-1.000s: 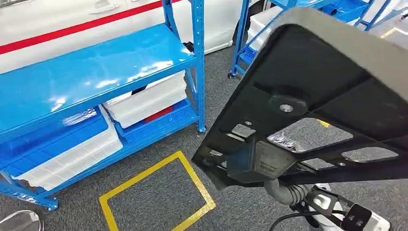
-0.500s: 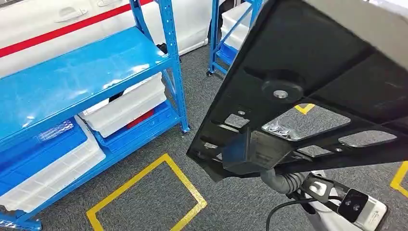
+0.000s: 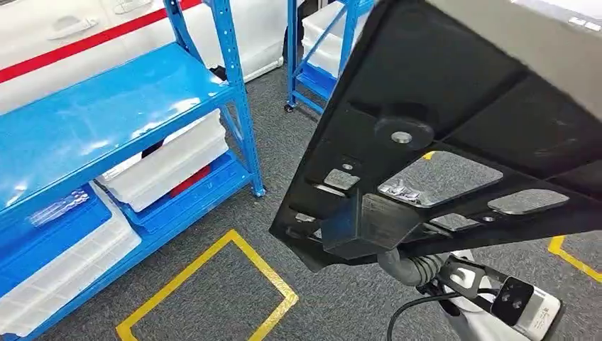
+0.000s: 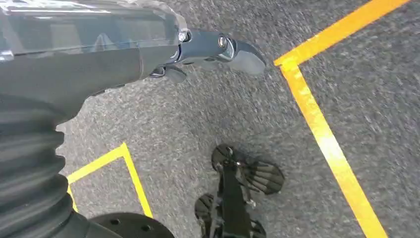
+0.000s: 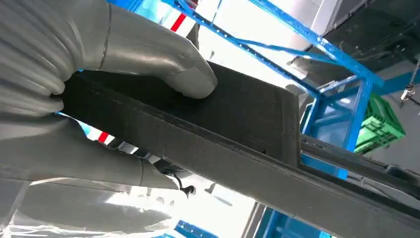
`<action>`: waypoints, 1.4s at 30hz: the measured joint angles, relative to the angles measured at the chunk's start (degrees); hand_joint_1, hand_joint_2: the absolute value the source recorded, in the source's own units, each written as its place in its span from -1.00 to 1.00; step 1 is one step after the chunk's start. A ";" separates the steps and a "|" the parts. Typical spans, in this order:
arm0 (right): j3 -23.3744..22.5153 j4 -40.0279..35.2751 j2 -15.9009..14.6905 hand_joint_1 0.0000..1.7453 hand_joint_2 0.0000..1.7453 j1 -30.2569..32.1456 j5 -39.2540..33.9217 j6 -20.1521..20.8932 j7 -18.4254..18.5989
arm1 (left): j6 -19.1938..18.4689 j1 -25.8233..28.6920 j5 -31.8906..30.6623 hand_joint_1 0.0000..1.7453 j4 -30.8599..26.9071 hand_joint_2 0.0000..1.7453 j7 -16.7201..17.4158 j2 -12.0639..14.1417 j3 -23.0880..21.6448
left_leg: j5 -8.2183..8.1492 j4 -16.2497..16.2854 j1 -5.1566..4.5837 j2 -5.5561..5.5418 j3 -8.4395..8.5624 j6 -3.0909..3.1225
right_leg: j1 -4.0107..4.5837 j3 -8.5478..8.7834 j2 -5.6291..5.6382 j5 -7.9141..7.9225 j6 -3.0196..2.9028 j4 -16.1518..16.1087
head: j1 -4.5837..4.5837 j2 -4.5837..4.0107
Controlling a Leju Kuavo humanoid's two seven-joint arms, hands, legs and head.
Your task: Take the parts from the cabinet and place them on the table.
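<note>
Right hand (image 5: 99, 94) gripping black part (image 3: 454, 121) at its edge, thumb on top

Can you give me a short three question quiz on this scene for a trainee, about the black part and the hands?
1. True or false: the right hand grips the black part.
2. What is the yellow tape outline stuck to? A) grey carpet B) blue shelf C) a table
3. Fill in: the white bins sit under the blue rack's ____ shelf.

Key: 1 true; 2 A; 3 top.
</note>
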 joint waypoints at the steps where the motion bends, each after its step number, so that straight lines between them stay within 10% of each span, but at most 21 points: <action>1: 0.04 0.00 0.04 0.96 1.00 0.00 0.04 -0.04 0.00 | 0.04 -0.01 0.09 -1.00 0.00 1.00 -0.07 0.00 0.00 | -0.02 0.03 0.00 0.09 0.01 -0.03 | 0.00 0.45 -0.08 0.44 -0.02 -0.86 | 0.00 0.00; 2: 0.31 -0.11 0.46 0.96 1.00 0.11 0.94 -0.28 -0.02 | 0.20 -0.12 0.50 -1.00 0.00 1.00 -0.59 -0.13 0.11 | -0.37 0.33 -0.01 0.83 0.12 -0.28 | 0.09 5.22 -1.91 3.97 -0.33 -9.40 | 0.00 0.00; 3: 0.41 -0.24 0.65 0.96 1.00 0.25 1.37 -0.39 -0.04 | 0.24 -0.13 0.70 -1.00 0.00 1.00 -0.72 -0.13 0.17 | -0.50 0.47 -0.13 1.01 0.16 -0.47 | 0.24 6.32 -3.52 3.95 -0.57 -11.57 | 0.00 0.00; 5: 1.31 -2.20 3.19 0.96 1.00 2.71 4.61 -0.22 -0.09 | 0.74 -0.22 1.66 -1.00 0.00 1.00 -1.05 -0.15 1.09 | -1.30 0.76 -0.44 2.77 0.34 -2.25 | 0.64 6.21 -1.54 3.80 -2.54 -12.67 | 0.00 0.00; 6: 1.42 -3.17 5.34 0.96 1.00 3.20 6.16 1.71 -0.09 | 0.72 -0.06 2.25 -1.00 0.00 1.00 -1.31 -0.39 1.44 | -6.25 8.00 -0.01 -1.61 -2.60 -2.90 | 0.44 6.20 -0.33 4.03 -3.30 -12.84 | 0.00 0.00; 8: 1.33 -3.30 6.67 0.96 1.00 4.81 7.38 3.93 -0.09 | 0.85 0.17 2.80 -1.00 0.00 1.00 -1.84 -0.52 1.86 | -10.09 17.53 -0.01 -2.07 -6.99 -3.07 | 0.64 6.20 0.90 4.04 -3.41 -12.82 | 0.00 0.00; 10: 1.29 -3.32 7.63 0.96 1.00 7.17 8.61 5.88 -0.09 | 1.11 0.35 3.56 -1.00 0.00 1.00 -2.58 -0.77 2.34 | -8.69 18.52 -0.01 -2.08 -7.77 -2.98 | 0.72 6.26 2.09 4.04 -3.40 -12.77 | 0.00 0.00; 13: 1.33 -3.91 10.07 0.96 1.00 8.99 9.14 7.74 -0.09 | 1.31 0.39 4.41 -1.00 0.00 1.00 -3.78 -1.09 3.21 | -1.27 4.97 0.04 -3.78 -1.62 -2.30 | 0.72 6.31 4.15 4.05 -3.33 -12.50 | -0.02 0.00; 14: 1.31 -3.91 10.60 0.96 1.00 9.00 8.70 8.18 -0.09 | 1.24 0.41 4.39 -1.00 -0.02 1.00 -4.02 -1.07 3.34 | -1.20 1.86 0.11 -6.70 -0.28 -1.89 | 0.89 6.14 4.78 4.06 -3.04 -12.33 | 0.00 0.00; 18: 0.37 -3.91 12.37 0.96 1.00 9.35 6.34 9.42 -0.11 | 0.33 0.18 3.47 -1.00 -0.15 1.00 -4.22 -0.83 3.56 | -0.98 0.92 -0.10 -5.09 0.17 -1.12 | 0.52 5.59 6.94 4.82 -1.47 -12.76 | 0.00 0.00; 21: -0.70 -3.91 13.00 0.96 1.00 9.26 5.44 9.49 -0.11 | -0.15 -0.02 2.61 -1.00 -0.28 1.00 -4.17 -0.72 3.56 | -0.22 -0.10 0.23 -3.18 0.38 0.15 | 0.86 3.18 1.33 0.80 -1.10 -7.23 | 0.00 0.00; 24: -1.82 -4.18 13.57 0.96 1.00 10.02 6.03 8.06 -0.11 | -1.66 0.18 0.30 -1.00 -0.31 1.00 -3.71 0.18 3.06 | -0.23 0.02 -0.08 -1.16 0.11 0.17 | 0.36 -2.17 0.44 -4.11 -0.67 4.42 | 0.00 0.00; 27: -2.54 -5.33 13.57 0.96 1.00 10.42 6.14 6.51 -0.11 | -2.76 -0.10 -1.34 -1.00 -0.31 1.00 -3.12 1.05 1.81 | -0.53 0.34 -0.11 0.64 0.05 -0.05 | 0.17 1.98 -0.34 0.51 -0.56 -2.45 | 0.00 0.00; 29: -2.89 -6.36 13.62 0.96 1.00 10.12 5.92 5.84 -0.11 | -2.84 -0.31 -1.92 -1.00 -0.33 1.00 -3.01 1.71 0.90 | -0.97 0.84 -0.31 1.60 0.05 -0.64 | 0.43 6.68 -4.39 2.49 -0.92 -10.58 | 0.00 0.00; 34: -3.28 -6.88 12.96 0.96 1.00 8.11 4.41 4.06 -0.11 | -2.64 -0.84 -1.75 -1.00 -0.37 1.00 -2.86 2.30 -0.13 | -1.73 1.52 -0.49 3.74 0.04 -2.25 | 0.71 6.73 -1.74 2.77 -2.96 -12.31 | -0.02 0.00; 36: -3.28 -6.69 12.48 0.96 1.00 6.90 4.37 3.98 -0.11 | -2.69 -1.00 -1.75 -1.00 -0.37 1.00 -2.88 2.43 -0.17 | -4.89 5.94 0.05 -0.95 -1.67 -2.80 | 0.64 6.75 -0.94 3.08 -3.54 -12.57 | -0.02 0.00; 39: -3.28 -6.36 12.17 0.96 1.00 6.55 4.33 3.98 -0.11 | -2.65 -0.55 -1.75 -1.00 -0.37 1.00 -2.77 2.67 -0.17 | -10.43 18.73 0.11 -2.12 -7.61 -3.28 | 0.76 6.59 0.94 3.16 -3.72 -12.49 | -0.02 0.00; 42: -3.28 -5.99 11.87 0.96 1.00 6.44 4.50 3.89 -0.11 | -2.67 -0.51 -1.75 -1.00 -0.37 1.00 -2.62 2.67 -0.20 | -5.93 14.47 0.26 -2.23 -5.93 -3.12 | 0.77 6.70 2.88 3.16 -3.67 -12.29 | -0.02 0.00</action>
